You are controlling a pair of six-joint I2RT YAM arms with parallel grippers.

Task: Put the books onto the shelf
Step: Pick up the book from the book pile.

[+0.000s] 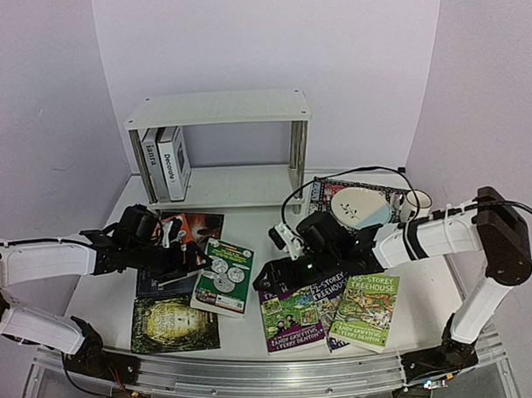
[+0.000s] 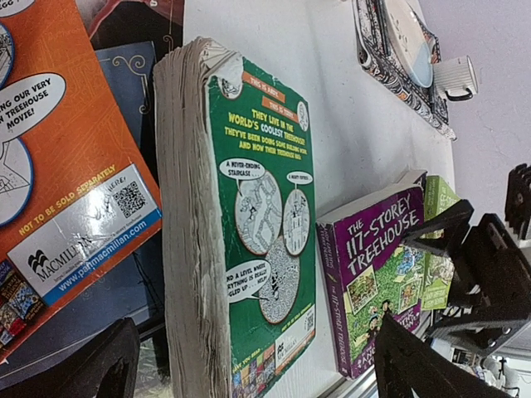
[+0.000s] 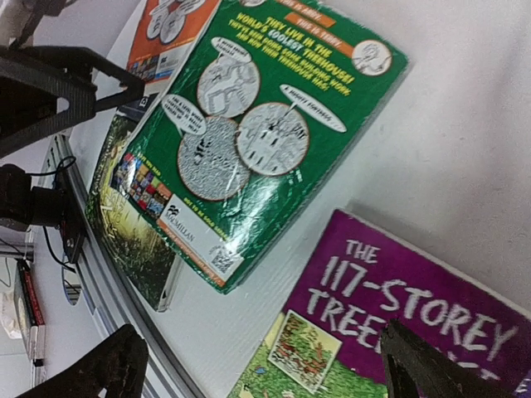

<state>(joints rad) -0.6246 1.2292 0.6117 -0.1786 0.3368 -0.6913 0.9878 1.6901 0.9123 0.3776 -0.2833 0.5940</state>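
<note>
The white two-tier shelf (image 1: 217, 109) stands at the back, with two white hardbacks (image 1: 167, 160) upright on its lower board. A green paperback (image 1: 223, 276) lies flat on the table between the arms. My left gripper (image 1: 186, 259) is open at its left side; in the left wrist view the green paperback (image 2: 257, 215) shows its page edge between the spread fingers (image 2: 83, 365). My right gripper (image 1: 276, 277) is open, low over the table, between the green paperback (image 3: 265, 124) and the purple Treehouse book (image 3: 415, 315). Neither gripper holds anything.
An orange book (image 1: 190, 228) and a dark blue one lie under the left arm. A dark book (image 1: 174, 324) lies near the front. A green Treehouse book (image 1: 366, 311) sits beside the purple one (image 1: 296, 318). A patterned mat (image 1: 322, 190) holds a plate (image 1: 358, 206) and mug (image 1: 416, 202).
</note>
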